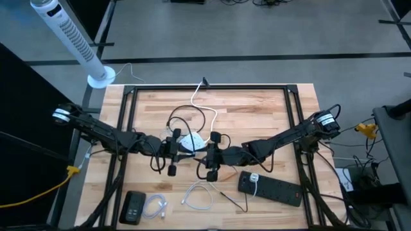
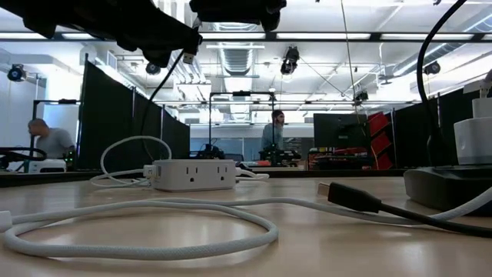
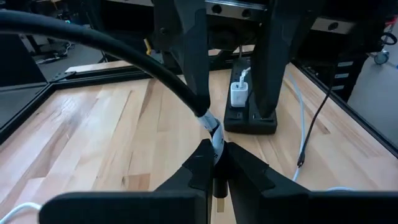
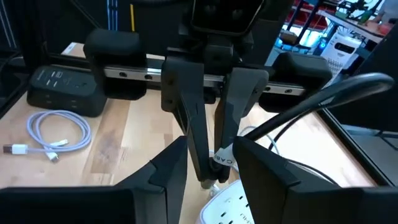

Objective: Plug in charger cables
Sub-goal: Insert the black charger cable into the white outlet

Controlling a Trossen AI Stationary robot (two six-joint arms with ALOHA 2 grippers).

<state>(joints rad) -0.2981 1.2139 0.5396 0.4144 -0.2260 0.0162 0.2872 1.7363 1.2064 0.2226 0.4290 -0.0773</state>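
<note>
there, black charger cable plug points down, axis upright.

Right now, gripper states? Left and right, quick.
Left gripper: shut on the black charger cable, just behind its plug.
Right gripper: open, fingers standing either side of the left gripper above the white socket cube.

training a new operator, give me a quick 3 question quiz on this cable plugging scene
1. True or false: the left gripper is shut on a black cable.
2. What stands plugged into the black power strip? A) white adapter B) yellow plug C) nothing
3. Which white object lies under both grippers at mid table?

Key: 1 true. 2 A, the white adapter. 3 the white socket cube; the right gripper is open just above it.
</note>
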